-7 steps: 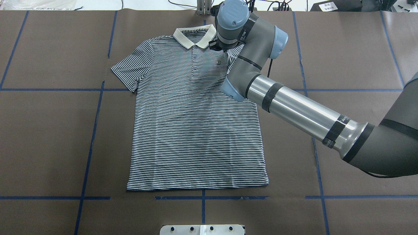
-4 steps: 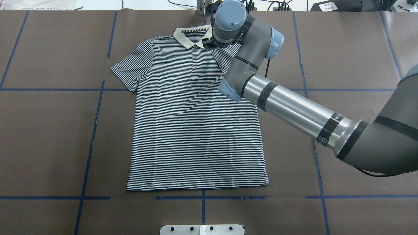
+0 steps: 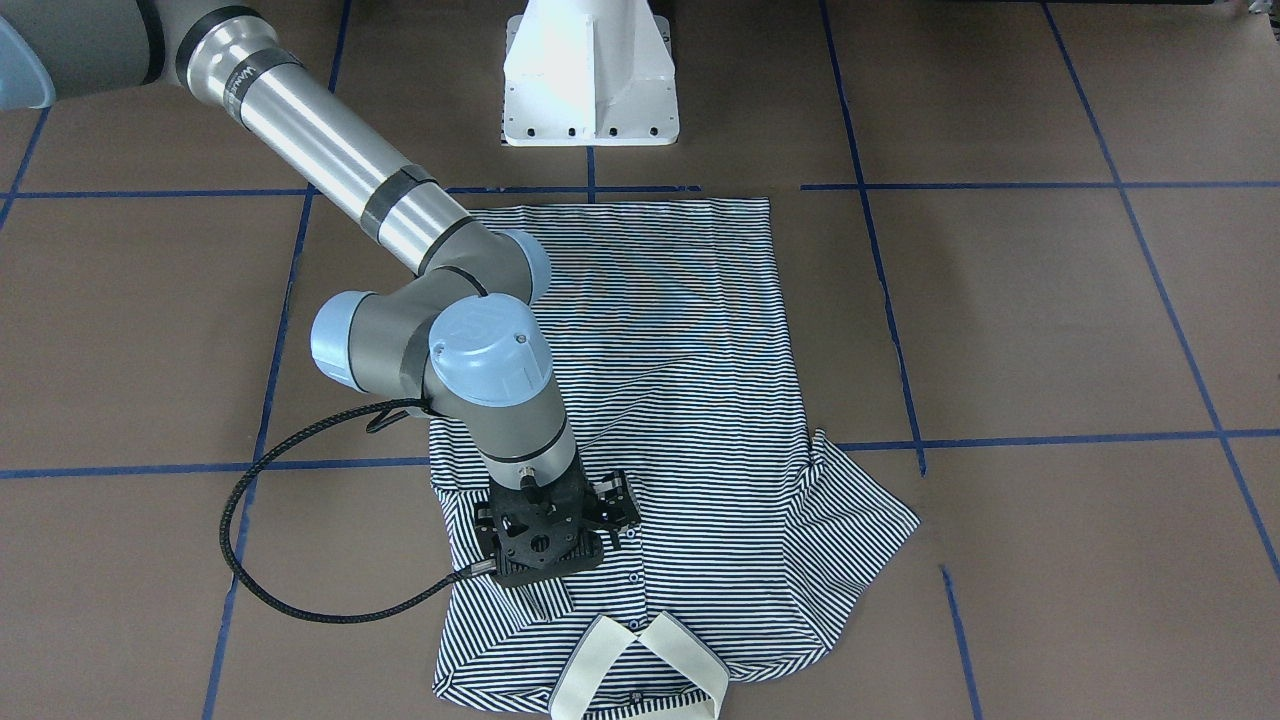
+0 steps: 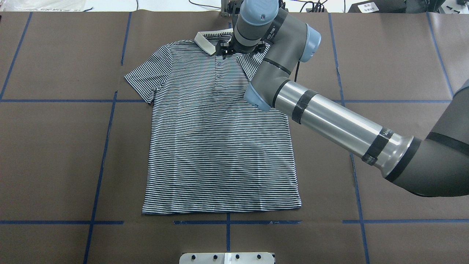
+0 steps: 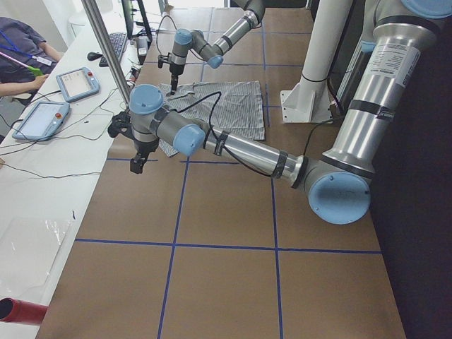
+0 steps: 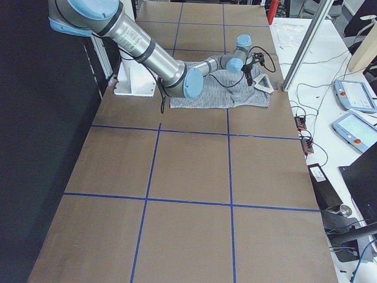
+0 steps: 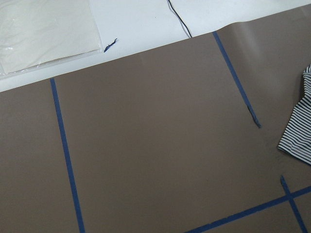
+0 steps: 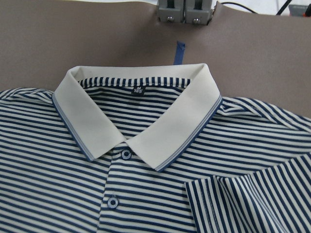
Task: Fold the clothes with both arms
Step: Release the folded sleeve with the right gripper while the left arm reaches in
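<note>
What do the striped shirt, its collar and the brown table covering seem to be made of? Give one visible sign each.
Polo shirt: a soft, matte knit, perhaps cotton; it lies limp with shallow ripples.
Collar: seemingly a firmer, smoother cream knit; it holds a crisp folded edge.
Table covering: probably matte brown paper; it creases and lifts a little at its edge.

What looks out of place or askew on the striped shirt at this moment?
One sleeve lies folded in over the chest beside the collar, while the other sleeve is spread flat. Nothing else stands out.
</note>
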